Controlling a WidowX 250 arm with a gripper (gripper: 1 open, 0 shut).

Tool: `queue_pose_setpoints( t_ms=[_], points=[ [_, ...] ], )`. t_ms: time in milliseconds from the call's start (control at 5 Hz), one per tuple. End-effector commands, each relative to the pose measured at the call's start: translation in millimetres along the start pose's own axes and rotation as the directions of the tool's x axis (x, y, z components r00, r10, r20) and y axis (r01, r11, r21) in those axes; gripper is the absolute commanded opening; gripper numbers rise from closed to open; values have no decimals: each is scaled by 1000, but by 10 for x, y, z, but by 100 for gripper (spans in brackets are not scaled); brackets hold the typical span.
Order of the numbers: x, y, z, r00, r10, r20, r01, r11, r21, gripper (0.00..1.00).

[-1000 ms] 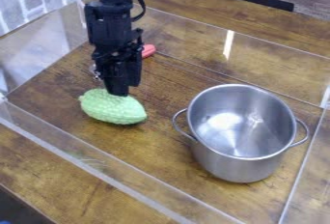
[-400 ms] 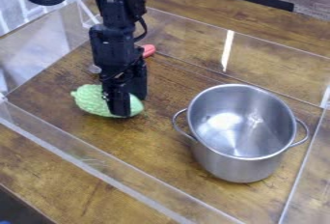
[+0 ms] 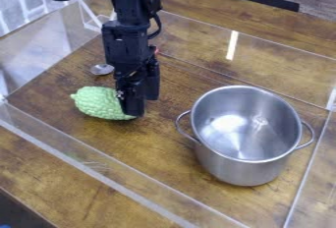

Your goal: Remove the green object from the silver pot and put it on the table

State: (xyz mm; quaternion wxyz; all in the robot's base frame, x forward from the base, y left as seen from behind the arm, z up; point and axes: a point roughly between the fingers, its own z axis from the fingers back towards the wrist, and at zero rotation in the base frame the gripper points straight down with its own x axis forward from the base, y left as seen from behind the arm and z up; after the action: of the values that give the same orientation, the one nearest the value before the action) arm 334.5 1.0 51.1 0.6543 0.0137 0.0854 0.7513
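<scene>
My jaws [image 3: 137, 106] hide the end of the green object [image 3: 102, 102] nearest the silver pot [image 3: 247, 134]; whether I touch it, I cannot tell. My arm [image 3: 128, 26] is cut off by the top edge, up and left of the pot. Behind my wrist, beyond the pot's left side, something reddish [image 3: 155, 50] is mostly covered, too small to name. The pot's outer far side is out of sight.

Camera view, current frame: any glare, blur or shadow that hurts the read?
Camera view: bright glare inside the silver pot; black gripper reads dark, fingertip detail mostly lost; green object evenly lit, its texture soft at this resolution.
</scene>
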Motion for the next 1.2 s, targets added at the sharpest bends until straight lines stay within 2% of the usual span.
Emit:
queue_pose_setpoints(
  t_ms=[0,400,600,800,1000],
  points=[
    [-48,-17,291,999,-37,1,37,996,-77,0],
    [70,-84,473,1000,-6,-11,5,996,-84,0],
    [43,-187,452,1000,13,-21,-14,996,-88,0],
    [81,-305,367,1000,-7,-13,6,997,-83,100],
    [238,-354,374,1000,-1,-8,1,997,-80,100]
  ],
)
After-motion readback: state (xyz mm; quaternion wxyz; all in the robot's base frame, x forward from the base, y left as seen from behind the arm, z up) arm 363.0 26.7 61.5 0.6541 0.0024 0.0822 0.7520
